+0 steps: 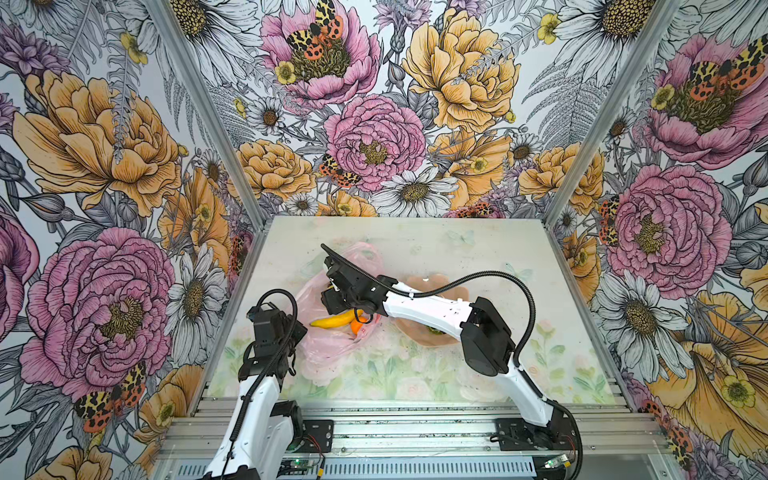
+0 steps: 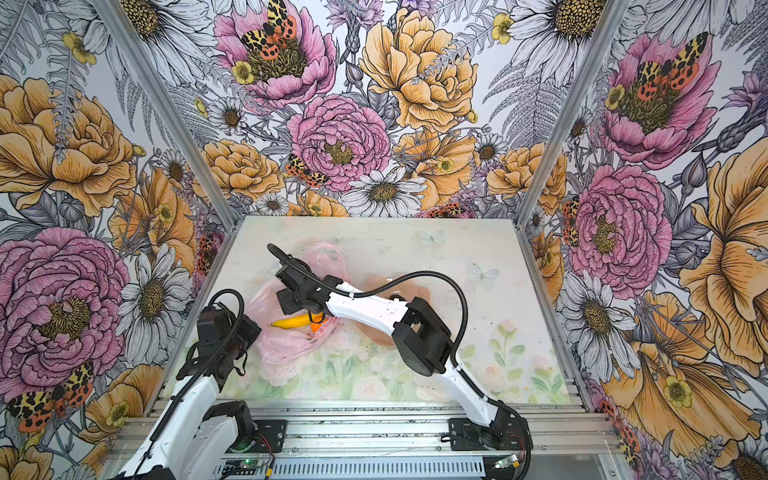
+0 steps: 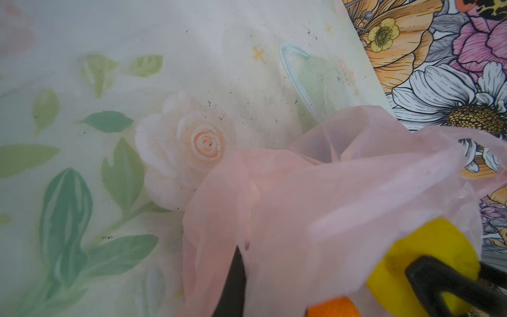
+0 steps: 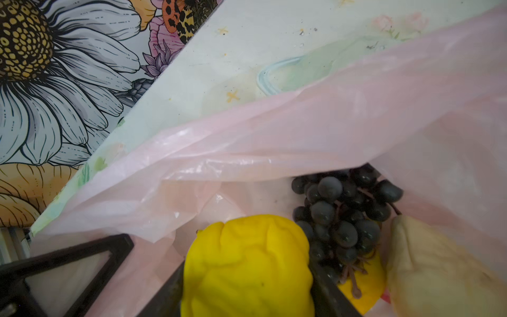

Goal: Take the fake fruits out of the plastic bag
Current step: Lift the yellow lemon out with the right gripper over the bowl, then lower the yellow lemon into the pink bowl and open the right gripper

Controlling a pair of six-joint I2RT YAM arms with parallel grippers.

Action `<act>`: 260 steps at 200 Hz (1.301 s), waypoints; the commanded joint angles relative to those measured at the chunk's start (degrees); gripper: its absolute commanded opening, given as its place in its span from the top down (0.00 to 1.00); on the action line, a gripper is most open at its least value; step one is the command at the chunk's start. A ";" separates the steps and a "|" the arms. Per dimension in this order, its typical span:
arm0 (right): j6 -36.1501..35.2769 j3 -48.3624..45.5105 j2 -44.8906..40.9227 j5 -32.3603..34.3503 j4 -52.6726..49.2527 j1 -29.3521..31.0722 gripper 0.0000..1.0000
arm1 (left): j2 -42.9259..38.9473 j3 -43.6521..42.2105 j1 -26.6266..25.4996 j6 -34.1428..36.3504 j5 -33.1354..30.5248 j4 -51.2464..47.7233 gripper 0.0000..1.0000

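Note:
The pink plastic bag (image 1: 332, 353) (image 2: 286, 349) lies crumpled left of the table's middle. A yellow banana (image 1: 332, 321) (image 2: 291, 322) and a small orange (image 1: 356, 328) (image 2: 316, 327) show at its mouth. My right gripper (image 1: 332, 301) (image 4: 247, 277) reaches inside the bag, shut on a bumpy yellow fruit (image 4: 247, 263). Beside that fruit lie a dark grape bunch (image 4: 343, 211) and a cream-white lump (image 4: 439, 269). My left gripper (image 1: 301, 332) (image 3: 236, 280) is shut on the bag's film (image 3: 315, 205). The left wrist view also shows the orange (image 3: 333, 307).
A peach-pink scalloped bowl (image 1: 419, 332) sits right of the bag under the right forearm, with a green fruit (image 1: 434, 331) in it. Flowered walls close in the table on three sides. Aluminium rails (image 1: 395, 432) run along the front edge.

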 commanded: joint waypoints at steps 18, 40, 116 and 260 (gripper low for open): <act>-2.14 -8.13 -10.58 1.83 0.39 0.08 0.36 | 0.56 -0.52 0.64 4.17 1.03 5.62 1.00; -2.78 -15.12 -16.99 3.52 0.42 -1.16 0.36 | 0.38 -1.09 0.67 4.41 2.19 7.04 1.00; -2.25 -40.34 -36.34 10.80 -1.16 -12.07 0.38 | 0.40 -1.50 0.73 4.44 2.89 7.94 1.00; -7.80 -48.33 -36.33 14.77 -2.60 -26.24 0.39 | 0.65 -1.49 0.82 4.43 2.40 7.74 1.00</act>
